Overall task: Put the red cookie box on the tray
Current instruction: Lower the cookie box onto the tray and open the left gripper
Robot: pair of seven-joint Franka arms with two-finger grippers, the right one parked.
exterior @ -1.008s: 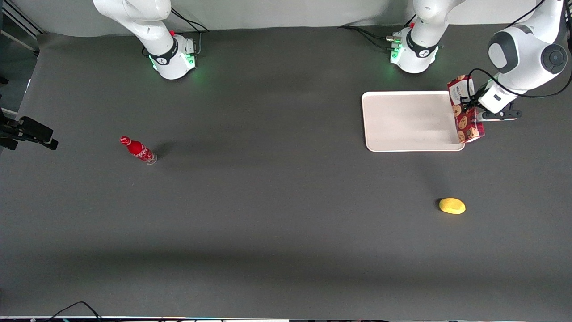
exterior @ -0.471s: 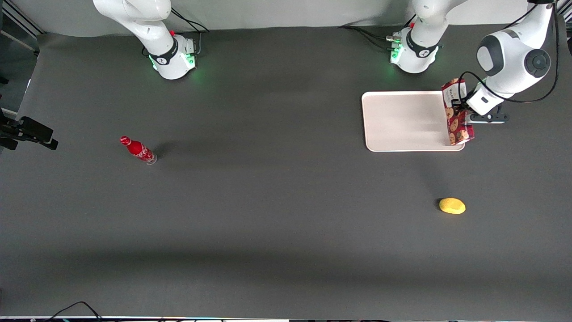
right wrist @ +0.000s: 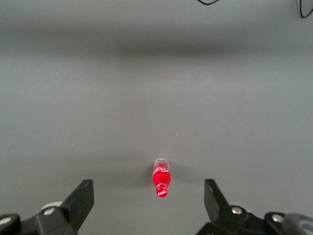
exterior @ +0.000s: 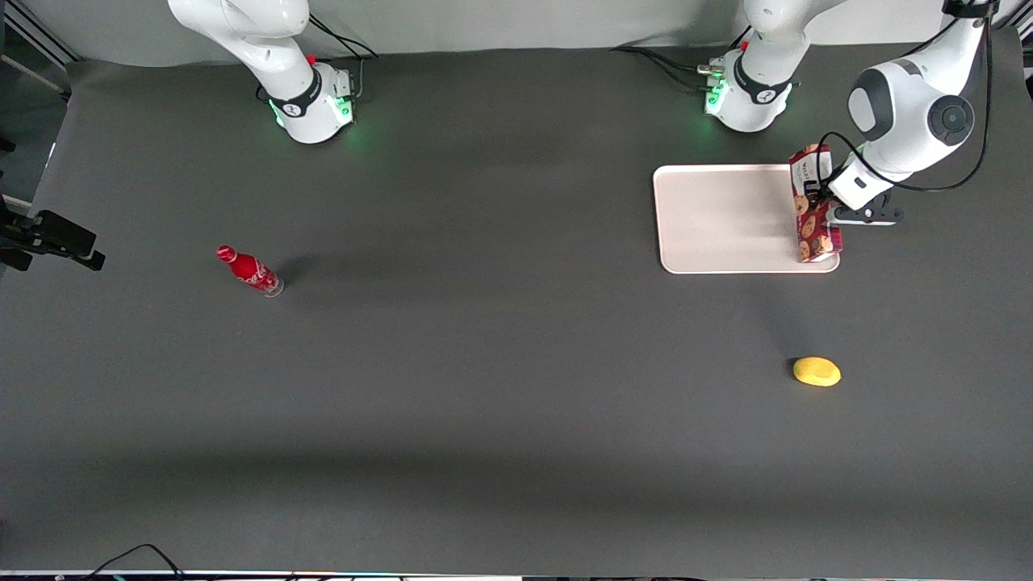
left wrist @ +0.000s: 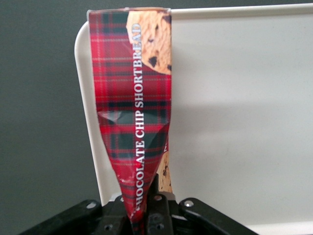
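Robot lab: bolted arm bases (exterior: 313,105) on a dark-matted table (exterior: 484,363).

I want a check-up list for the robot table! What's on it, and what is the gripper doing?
Surface: dark grey table, no spills seen.
Job's things: red cookie box pinched at one end and crumpled there, over the tray at the edge toward the working arm's end; whether it touches the tray cannot be told.
Clutter: small red soda bottle toward the parked arm's end; yellow lemon-like item nearer the front camera than the tray.
Grippers: gripper shut on the red cookie box, above the tray's edge.
Cables: black cables by the arm bases; another at the table's near edge.
Surroundings: pale backdrop; black device at the table's side.
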